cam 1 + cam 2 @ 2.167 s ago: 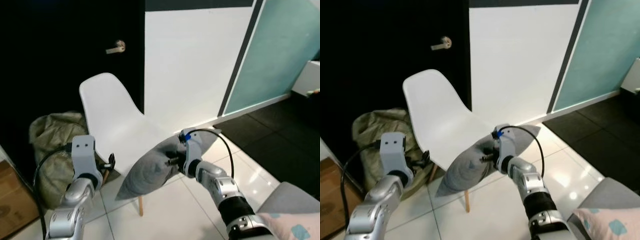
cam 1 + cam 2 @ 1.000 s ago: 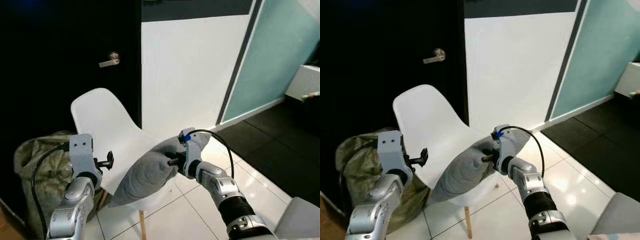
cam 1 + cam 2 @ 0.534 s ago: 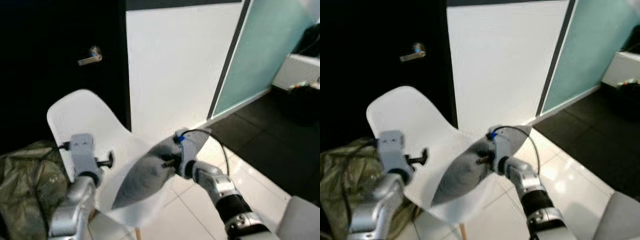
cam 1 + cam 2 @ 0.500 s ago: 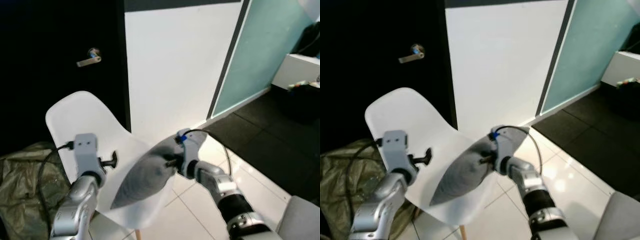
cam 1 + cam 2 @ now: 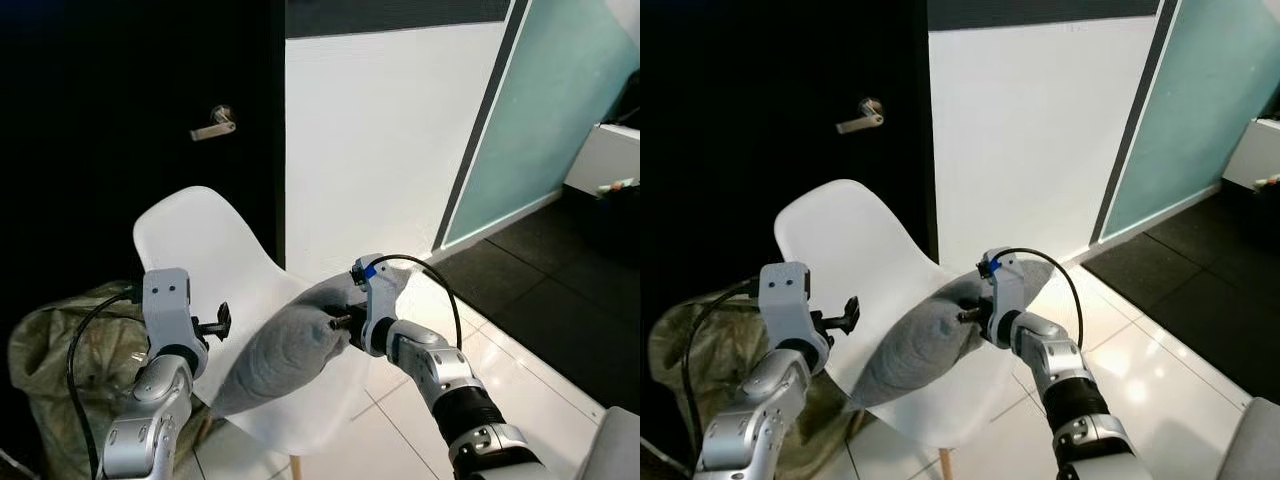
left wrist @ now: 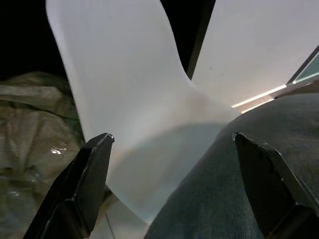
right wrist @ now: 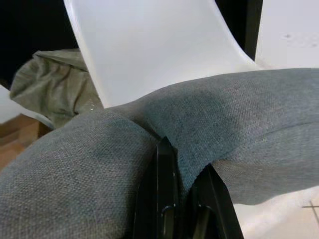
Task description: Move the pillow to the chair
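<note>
R gripper (image 7: 182, 164) pinched tight, arm reaching fwd; L gripper (image 6: 174, 144) fingers spread wide, arm raised

No legible text in the scene

No lettering, label, brand or number can be read on the white chair (image 5: 215, 262), grey pillow (image 5: 290, 350), or dark door (image 5: 120, 120).
</note>
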`<state>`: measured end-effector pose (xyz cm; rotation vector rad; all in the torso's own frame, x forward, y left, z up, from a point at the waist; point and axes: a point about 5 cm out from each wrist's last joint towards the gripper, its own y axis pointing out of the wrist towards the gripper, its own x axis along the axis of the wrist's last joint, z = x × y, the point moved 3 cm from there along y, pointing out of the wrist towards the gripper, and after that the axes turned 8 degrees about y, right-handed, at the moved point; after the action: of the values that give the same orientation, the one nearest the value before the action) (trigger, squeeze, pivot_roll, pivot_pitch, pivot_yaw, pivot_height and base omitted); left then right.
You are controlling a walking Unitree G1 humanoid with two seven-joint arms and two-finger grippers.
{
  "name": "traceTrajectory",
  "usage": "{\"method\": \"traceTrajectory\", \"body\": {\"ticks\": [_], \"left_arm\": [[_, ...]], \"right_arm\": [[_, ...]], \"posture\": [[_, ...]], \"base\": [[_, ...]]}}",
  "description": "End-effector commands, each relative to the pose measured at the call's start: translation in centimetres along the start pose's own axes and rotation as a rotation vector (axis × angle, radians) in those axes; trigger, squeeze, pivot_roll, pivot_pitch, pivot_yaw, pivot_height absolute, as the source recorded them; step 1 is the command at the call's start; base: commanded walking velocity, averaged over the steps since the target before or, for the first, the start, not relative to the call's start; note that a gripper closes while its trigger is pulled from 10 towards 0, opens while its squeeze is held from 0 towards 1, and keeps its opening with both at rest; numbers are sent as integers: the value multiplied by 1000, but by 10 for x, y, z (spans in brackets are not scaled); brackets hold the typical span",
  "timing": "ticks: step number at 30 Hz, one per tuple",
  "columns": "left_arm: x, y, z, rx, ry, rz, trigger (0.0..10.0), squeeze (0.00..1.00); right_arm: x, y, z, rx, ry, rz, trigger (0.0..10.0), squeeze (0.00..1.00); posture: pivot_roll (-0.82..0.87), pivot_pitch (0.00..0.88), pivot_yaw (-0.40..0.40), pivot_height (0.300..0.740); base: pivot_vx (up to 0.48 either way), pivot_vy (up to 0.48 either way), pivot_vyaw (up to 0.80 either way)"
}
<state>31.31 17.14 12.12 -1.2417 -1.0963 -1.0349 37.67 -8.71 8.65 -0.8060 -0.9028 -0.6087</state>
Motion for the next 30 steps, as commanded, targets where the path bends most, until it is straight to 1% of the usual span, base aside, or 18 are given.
{"method": "traceTrajectory", "body": {"ticks": [1,4,8,10,11,12,13,14,15,16,17,19,20,23,24,26,28,30], "left_arm": [[-2,-1,1,-1,14,14,10000,0],[3,-2,8,15,19,6,10000,0],[6,-3,14,29,23,2,10000,0],[6,-3,14,29,23,2,10000,0],[8,-4,18,39,25,-3,10000,0],[8,-4,18,39,25,-3,10000,0],[11,-6,23,52,27,-8,10000,0],[11,-6,23,52,27,-8,10000,0],[16,-9,30,69,34,-19,10000,0],[20,-12,34,80,39,-27,10000,0],[20,-12,34,80,39,-27,10000,0],[28,-17,47,118,58,-45,10000,0],[28,-17,47,118,58,-45,10000,0],[31,-25,65,168,93,-41,10000,0],[31,-25,65,168,93,-41,10000,0],[28,-31,73,187,100,-25,10000,0],[27,-33,75,194,101,-16,10000,0],[21,-40,76,203,102,12,10000,0]], "right_arm": [[22,-1,1,5,-8,-94,10000,0],[30,3,-4,-26,4,-99,10000,0],[33,5,-8,-50,3,-95,10000,0],[33,5,-8,-50,3,-95,10000,0],[34,5,-10,-70,-5,-88,10000,0],[34,5,-10,-70,-5,-88,10000,0],[36,5,-12,-84,-9,-83,10000,0],[36,5,-12,-84,-9,-83,10000,0],[39,5,-13,-92,-11,-81,10000,0],[41,5,-14,-95,-13,-80,10000,0],[41,5,-14,-95,-13,-80,10000,0],[46,7,-12,-81,-4,-89,10000,0],[46,7,-12,-81,-4,-89,10000,0],[48,9,-10,-71,-5,-90,10000,0],[48,9,-10,-71,-5,-90,10000,0],[49,9,-10,-76,-12,-86,10000,0],[49,9,-10,-78,-14,-87,10000,0],[62,10,-6,-63,-9,-124,10000,0]], "posture": [[-126,28,-31,675],[-110,51,-38,660],[-103,62,-41,650],[-103,62,-41,650],[-94,76,-46,645],[-94,76,-46,645],[-86,91,-49,640],[-86,91,-49,640],[-78,114,-54,635],[-78,114,-54,630],[-78,114,-54,630],[-71,142,-58,620],[-71,142,-58,620],[-60,166,-61,605],[-60,166,-61,605],[-55,173,-63,595],[-53,175,-63,590],[-44,193,-71,580]], "base": [[0,0,0],[0,0,0],[0,0,0],[0,0,0],[0,0,0],[0,0,0],[0,0,0],[0,0,0],[0,0,0],[0,0,0],[0,0,0],[0,0,0],[0,0,0],[0,0,0],[0,0,0],[0,0,0],[0,0,0],[0,0,0]]}}
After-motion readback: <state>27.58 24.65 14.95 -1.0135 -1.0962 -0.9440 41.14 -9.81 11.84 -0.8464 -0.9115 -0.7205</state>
